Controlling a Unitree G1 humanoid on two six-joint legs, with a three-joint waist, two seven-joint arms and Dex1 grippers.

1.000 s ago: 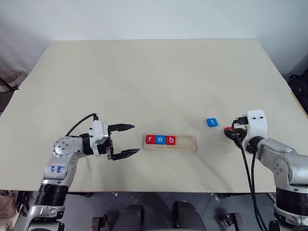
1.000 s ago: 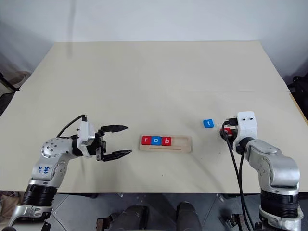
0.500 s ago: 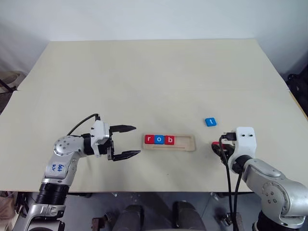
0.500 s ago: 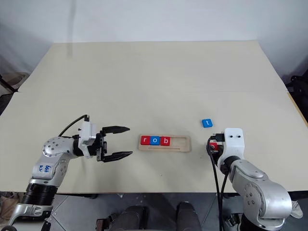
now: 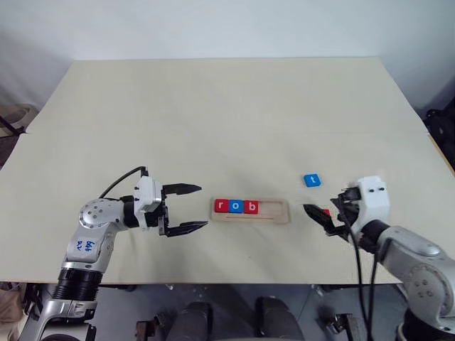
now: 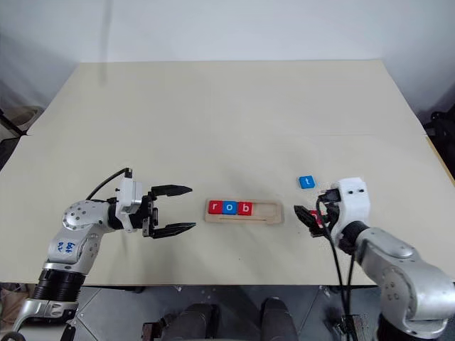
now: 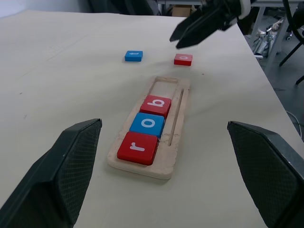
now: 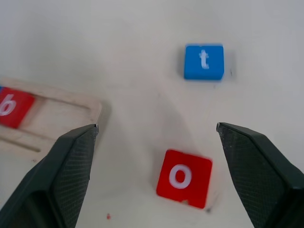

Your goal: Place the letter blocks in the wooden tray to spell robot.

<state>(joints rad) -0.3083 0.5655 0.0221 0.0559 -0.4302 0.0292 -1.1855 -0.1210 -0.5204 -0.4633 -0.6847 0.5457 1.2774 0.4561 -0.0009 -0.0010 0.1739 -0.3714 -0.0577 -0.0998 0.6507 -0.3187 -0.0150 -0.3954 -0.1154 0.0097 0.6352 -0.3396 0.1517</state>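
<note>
Right wrist view gives you the clearest look at the loose pieces: the red o block (image 8: 184, 177) lies flat on the table (image 5: 213, 114), sitting between your right gripper's wide-spread fingers (image 8: 57, 175) but not touched by either one. So that claw is released, nothing in it. The blue t block (image 8: 204, 61) lies a bit further out, apart from the o and also flat on the table.

In the left eye view you can see your right gripper (image 5: 321, 218) hanging just off the right end of the wooden tray (image 5: 279, 211), with a sliver of the red o peeking out beside it.

The tray itself has three tiles seated at its left end, side by side and touching: the red r block (image 7: 137, 147), the blue o block (image 7: 147, 124) and the red b block (image 7: 156, 104). The right part of the slot is bare wood.

Your left gripper (image 5: 186, 208) hovers to the left of the tray, pointed toward it, fingers spread apart and holding nothing. It's near the tray's left end but clearly not touching it.
</note>
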